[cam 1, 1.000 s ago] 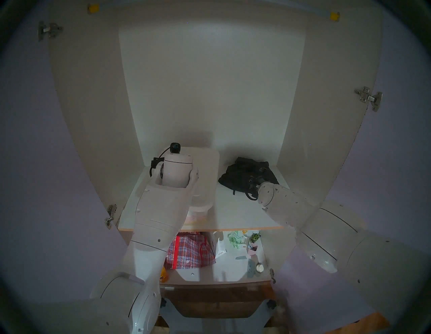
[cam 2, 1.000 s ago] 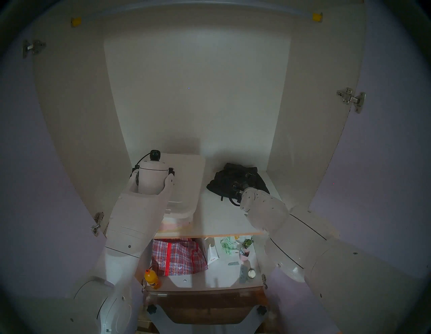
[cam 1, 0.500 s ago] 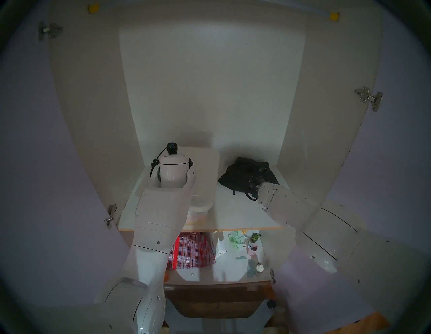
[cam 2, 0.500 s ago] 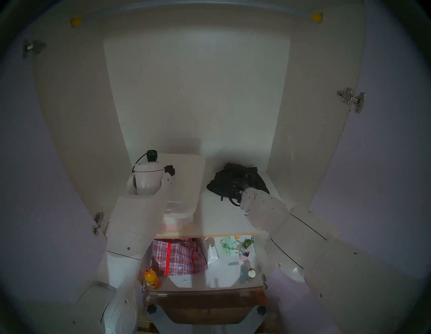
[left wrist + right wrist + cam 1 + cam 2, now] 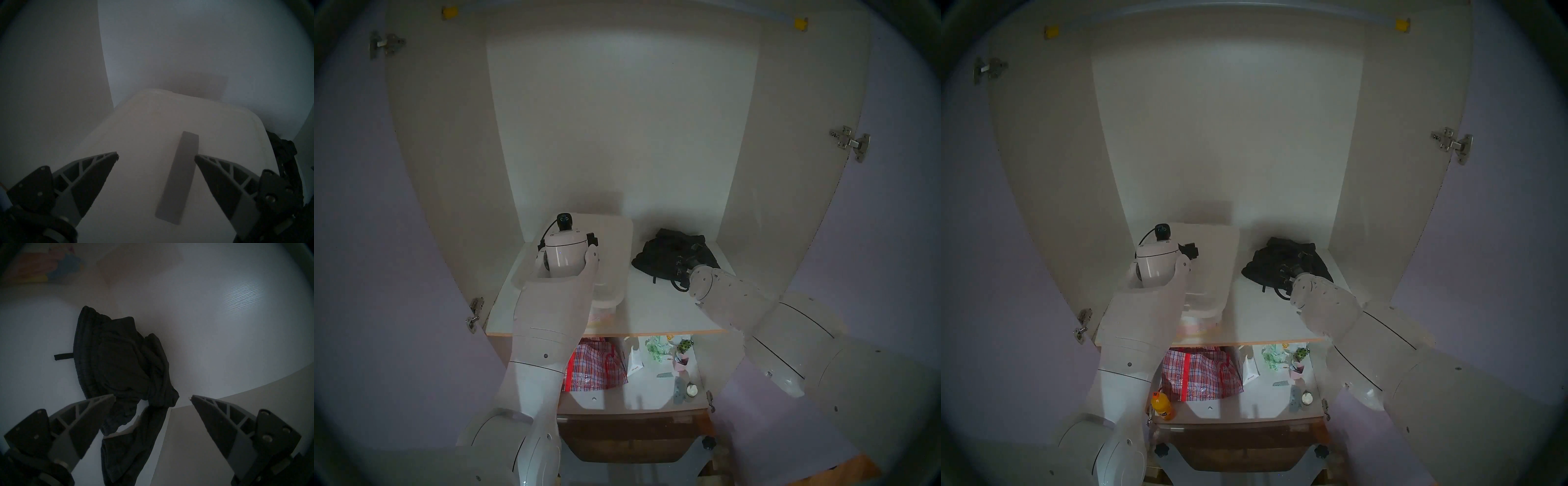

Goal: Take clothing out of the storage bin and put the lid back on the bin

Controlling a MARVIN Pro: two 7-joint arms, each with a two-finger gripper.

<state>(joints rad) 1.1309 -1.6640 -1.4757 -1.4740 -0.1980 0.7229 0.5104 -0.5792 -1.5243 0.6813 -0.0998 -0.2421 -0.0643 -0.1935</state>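
The white lid [image 5: 616, 244] with its grey strip handle [image 5: 180, 178] lies on top of the clear storage bin [image 5: 602, 314] at the left of the upper cupboard shelf. My left gripper [image 5: 156, 156] is open and empty just above the lid, with the handle near its right finger. The black clothing [image 5: 670, 251] lies bunched on the shelf to the right of the bin, outside it. My right gripper [image 5: 153, 397] is open and empty at the garment's [image 5: 119, 365] near edge. In the head views my wrists hide both grippers' fingers.
The cupboard's side walls and back wall close in the shelf [image 5: 653, 315]. On the lower shelf are a red-and-white checked bag [image 5: 595, 366], an orange bottle [image 5: 1162, 405] and several small items [image 5: 670, 353]. Both doors stand open.
My left wrist has turned and shifted slightly left over the lid, and the left elbow has moved right. The right arm, the lid and the garment have not moved.
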